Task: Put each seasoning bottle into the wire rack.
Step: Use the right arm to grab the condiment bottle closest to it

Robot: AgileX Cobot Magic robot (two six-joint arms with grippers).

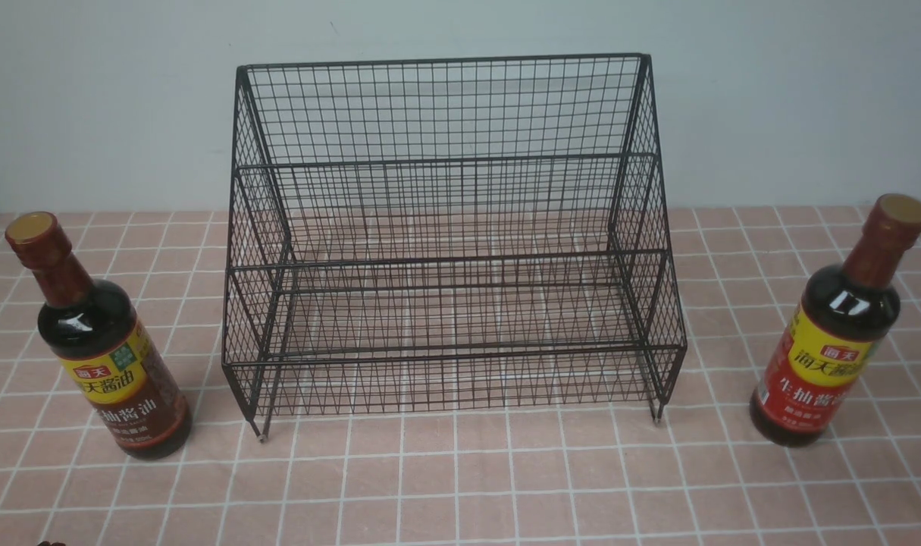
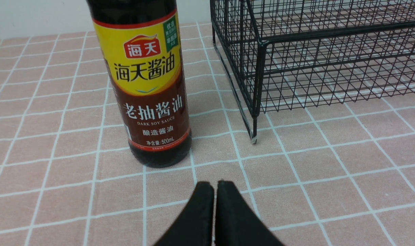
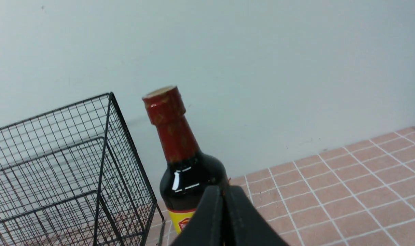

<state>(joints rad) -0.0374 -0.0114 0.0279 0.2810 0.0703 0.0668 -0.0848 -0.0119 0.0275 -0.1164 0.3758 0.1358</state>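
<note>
bright even light w/ faint shadows; glare on red-label bottle (image 1: 839,326); sharp.

Robot body shows only in the wrist views, as finger pairs. The left gripper (image 2: 214,186) has 2 matte black fingers (image 2: 197,218): smooth, wide at base, tapering to rounded tips, w/ thin pale seam btwn them. The right gripper (image 3: 223,189) has the same black tapered fingers (image 3: 207,218), tips squarer, surfaces plain w/ slight sheen along the edges.
</note>
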